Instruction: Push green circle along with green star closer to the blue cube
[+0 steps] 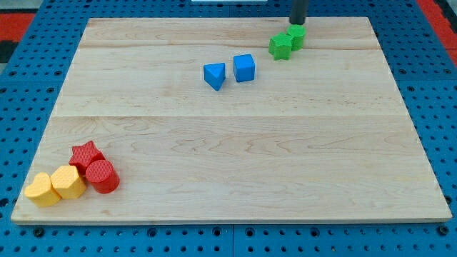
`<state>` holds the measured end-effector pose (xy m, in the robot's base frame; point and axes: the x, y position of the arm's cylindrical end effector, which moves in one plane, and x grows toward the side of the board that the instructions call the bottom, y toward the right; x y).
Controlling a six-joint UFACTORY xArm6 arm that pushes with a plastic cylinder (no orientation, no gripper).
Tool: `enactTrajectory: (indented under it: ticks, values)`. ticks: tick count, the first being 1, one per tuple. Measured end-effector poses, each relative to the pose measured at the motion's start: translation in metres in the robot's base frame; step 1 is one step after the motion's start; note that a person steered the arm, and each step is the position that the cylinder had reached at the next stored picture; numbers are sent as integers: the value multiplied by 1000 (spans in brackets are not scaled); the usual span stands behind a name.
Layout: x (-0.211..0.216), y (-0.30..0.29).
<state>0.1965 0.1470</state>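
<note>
The green star point(280, 46) and the green circle point(295, 36) sit touching each other near the view's top, right of centre, on the wooden board point(235, 143). The blue cube point(244, 68) lies a little down and left of them, apart from the star. My tip point(298, 22) is right behind the green circle on its upper side, at or very near its edge. The rod rises out of the view's top.
A blue triangle-like block point(214, 75) lies just left of the blue cube. At the bottom left corner cluster a red star point(86, 155), a red cylinder point(103, 176), a yellow hexagon-like block point(68, 181) and a yellow heart-like block point(43, 190).
</note>
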Motion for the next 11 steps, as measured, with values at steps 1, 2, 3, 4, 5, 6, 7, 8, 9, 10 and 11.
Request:
enactTrajectory:
  ticks: [1,2,3,4,5,6,7,8,9,10,11]
  values:
    - [4,10]
    - [10,10]
    - [15,10]
    - [22,10]
    - [25,8]
    - [25,-4]
    - [26,-18]
    - [30,-26]
    - [34,-30]
    - [36,-35]
    - [39,-45]
